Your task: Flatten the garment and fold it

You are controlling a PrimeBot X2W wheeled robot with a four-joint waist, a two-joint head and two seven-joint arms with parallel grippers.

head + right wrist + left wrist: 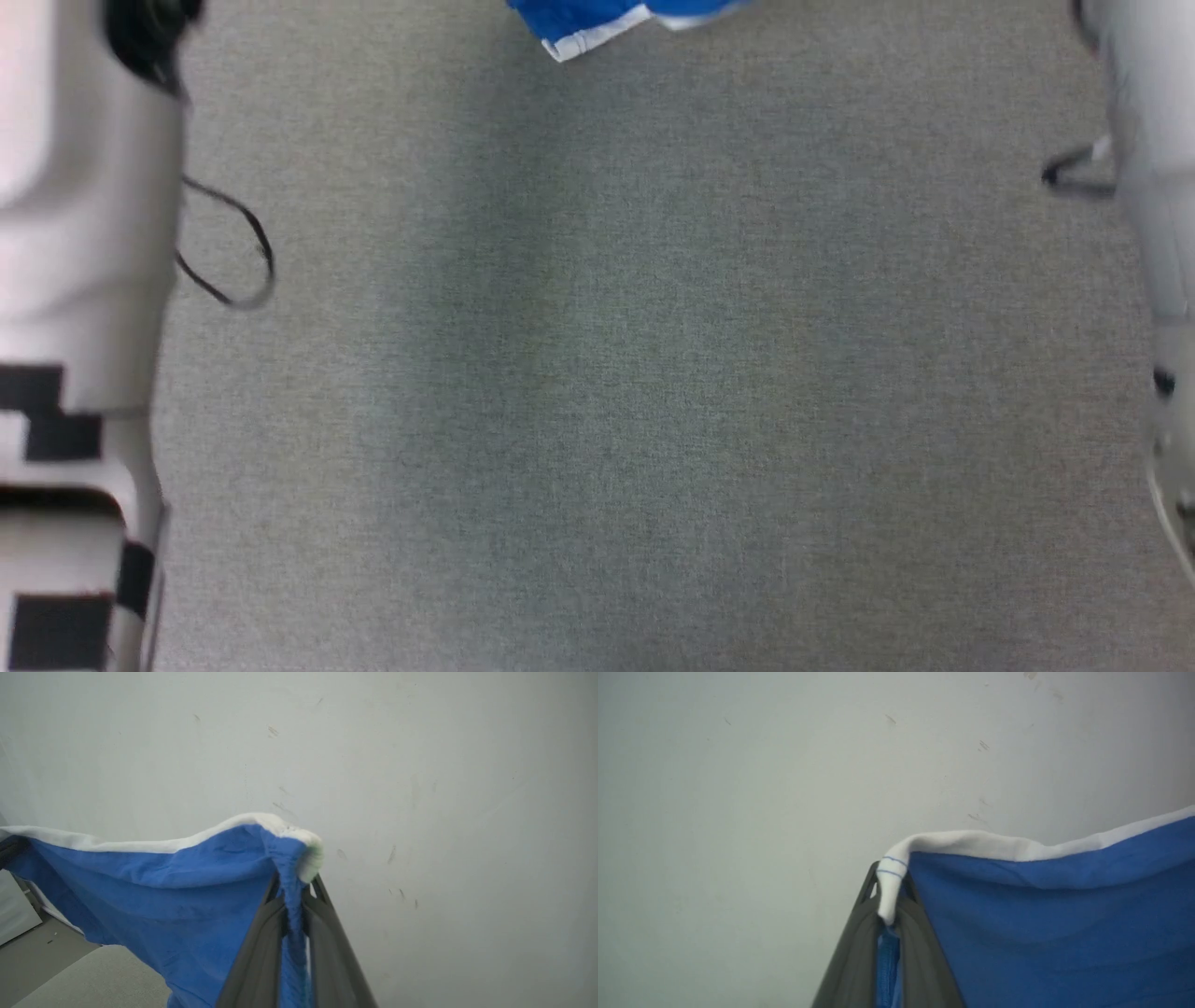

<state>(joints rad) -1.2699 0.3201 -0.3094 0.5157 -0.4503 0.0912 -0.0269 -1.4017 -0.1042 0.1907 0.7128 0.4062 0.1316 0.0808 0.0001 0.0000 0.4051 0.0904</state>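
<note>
The garment (1055, 924) is a pair of royal-blue shorts with white edge trim, held up in the air between both grippers. My left gripper (888, 905) is shut on one white-trimmed corner, the fabric pinched between its dark fingers. In the right wrist view the garment (187, 891) hangs stretched to the left, and my right gripper (293, 896) is shut on its other bunched corner. Only the bottom hem of the garment (607, 23) dips into the top edge of the head view, above the grey carpet.
Grey carpet (635, 392) covers the surface below. My pale forearms run along the left (84, 280) and right (1158, 187) sides of the head view, the left one with a black cable loop (238, 247). A scuffed pale wall (784, 765) stands behind the garment.
</note>
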